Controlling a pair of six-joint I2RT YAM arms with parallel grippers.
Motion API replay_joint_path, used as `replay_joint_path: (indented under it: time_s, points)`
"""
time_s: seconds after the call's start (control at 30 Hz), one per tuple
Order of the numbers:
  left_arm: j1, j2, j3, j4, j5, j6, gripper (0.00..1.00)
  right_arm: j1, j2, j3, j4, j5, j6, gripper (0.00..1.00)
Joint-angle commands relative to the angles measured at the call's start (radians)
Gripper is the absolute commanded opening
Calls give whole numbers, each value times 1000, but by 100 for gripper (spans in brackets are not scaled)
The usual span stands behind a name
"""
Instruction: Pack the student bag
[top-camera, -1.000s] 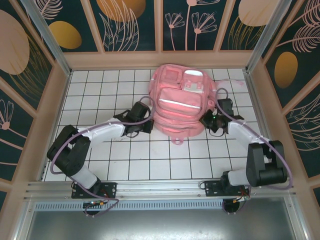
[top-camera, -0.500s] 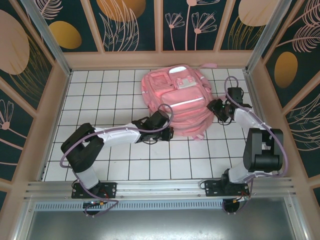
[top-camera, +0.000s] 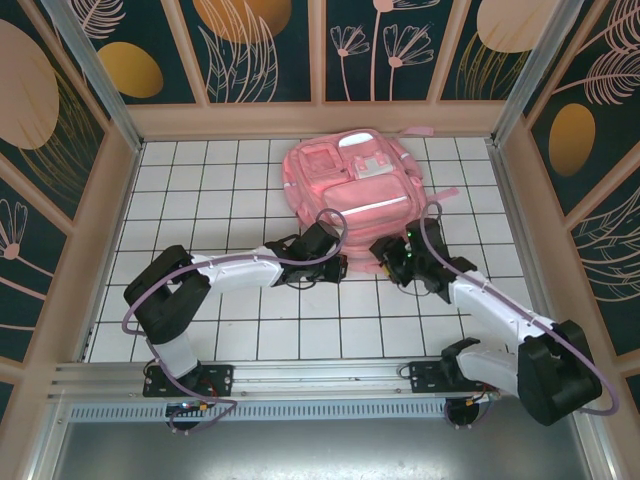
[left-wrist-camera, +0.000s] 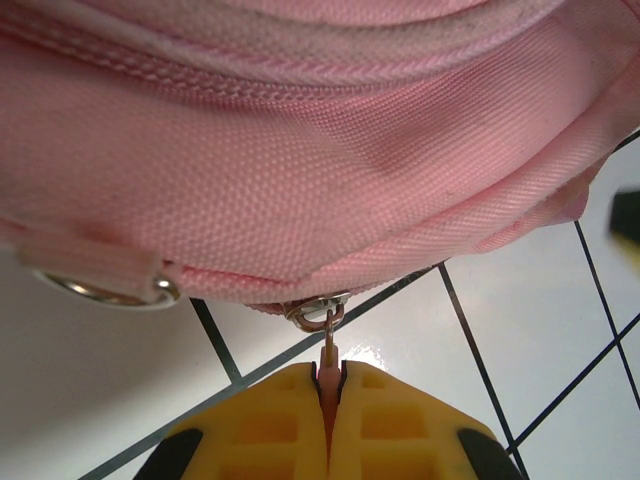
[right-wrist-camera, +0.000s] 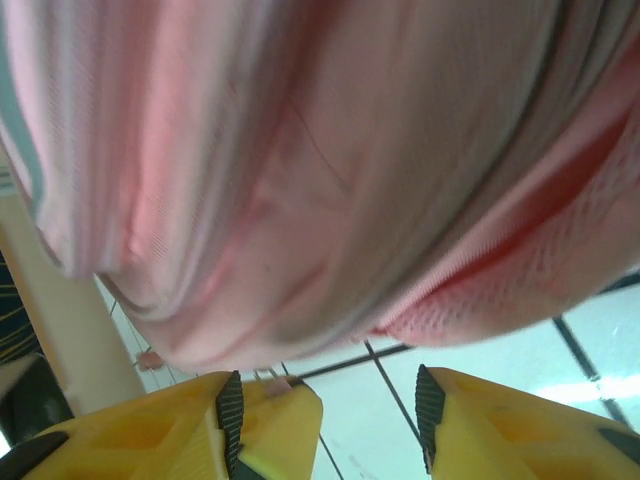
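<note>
At far centre the student bag (top-camera: 352, 190) is laid. Its zipper pull (left-wrist-camera: 327, 368) at the near edge is clamped by the left gripper (left-wrist-camera: 328, 392). The right gripper (right-wrist-camera: 325, 400) is held open, nothing between the jaws, just beside that edge. Bare tiles (top-camera: 200, 190) are seen left of the bag.

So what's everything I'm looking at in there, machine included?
student bag: one, pink with pale strips, lying on the far middle of the table
zipper pull: one, metal with a pink tab, at the bag's near edge
metal ring: one, silver, on a pink loop beside the pull
table: one, white tiles with dark lines, under everything
wall panels: several, dark with gold and pink plant shapes, around the table
left hand: one, yellow fingers, shut on the zipper pull
right hand: one, yellow fingers, open, close to the bag's near right edge
</note>
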Motion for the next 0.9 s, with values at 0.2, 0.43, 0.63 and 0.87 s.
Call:
replay_joint_path:
  time_s: [0.2, 0.43, 0.63, 0.87]
  points:
    - [-9, 5, 17, -19, -1, -11, 0, 75, 151, 3, 330, 12, 226, 61]
    - [-9, 0, 16, -18, -11, -23, 0, 77, 245, 40, 283, 30, 237, 39]
    - [0, 16, 48, -135, -136, -39, 0, 76, 201, 68, 130, 125, 192, 0]
    - [125, 14, 19, -225, -205, -47, 0, 12, 66, 5, 60, 146, 156, 0]
